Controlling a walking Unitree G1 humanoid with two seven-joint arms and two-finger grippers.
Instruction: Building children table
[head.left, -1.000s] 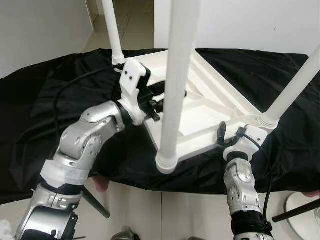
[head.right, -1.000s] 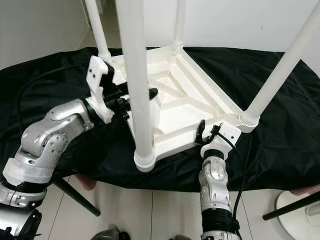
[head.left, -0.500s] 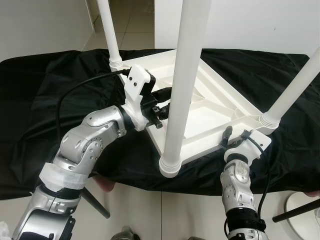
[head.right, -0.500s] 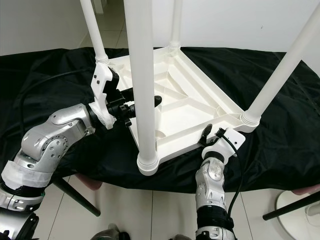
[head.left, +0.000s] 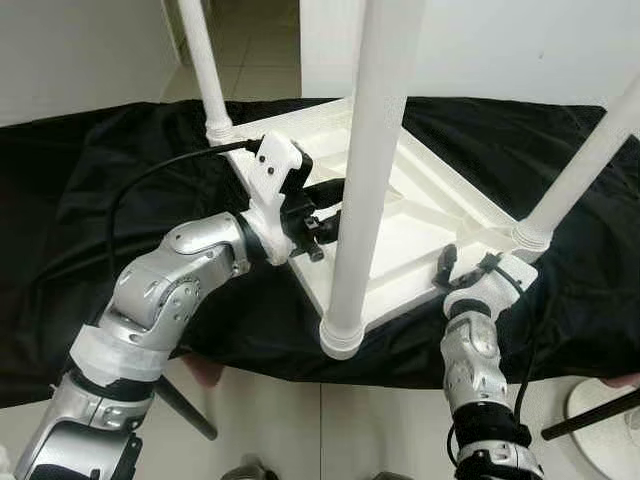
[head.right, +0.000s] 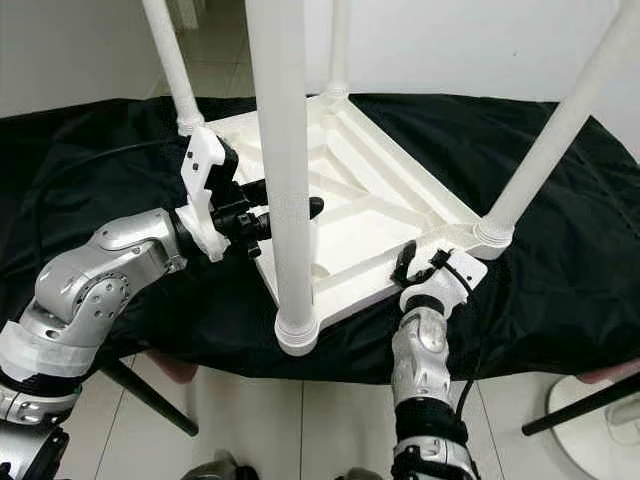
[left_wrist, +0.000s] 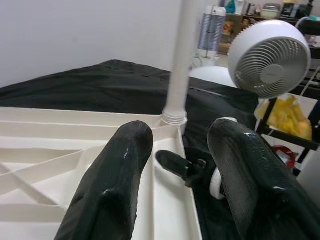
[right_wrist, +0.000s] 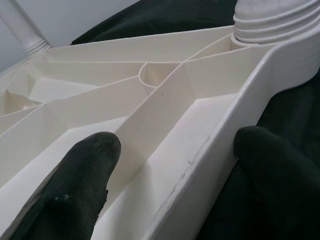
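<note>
All four legs stand in their sockets, so I judge the assembly itself nearly done: what is left looks like turning the table over onto its feet, and whether every leg is screwed fully home I cannot tell from here.

The table lies upside down on a black cloth that covers the surface under it, tilted a little with its near corner toward me. It is white plastic, its underside a tray of raised ribs running diagonally between corner sockets, with a ridged collar where each round leg meets its socket.

On my left, my left gripper is above the table's left edge, just beside the near leg. In the left wrist view its fingers stand apart with the table's rim running up between them; they do not look clamped, so I call it wide and in the air well above the table.

The near leg rises in the middle, its collar at the corner closest to me. The far left leg stands behind my left wrist.

On my right, my right gripper is at the front edge beside the right leg. In the right wrist view its fingers are spread either side of the rim, one inside the ribbed tray, one outside over the cloth, not yet closed on it.
</note>
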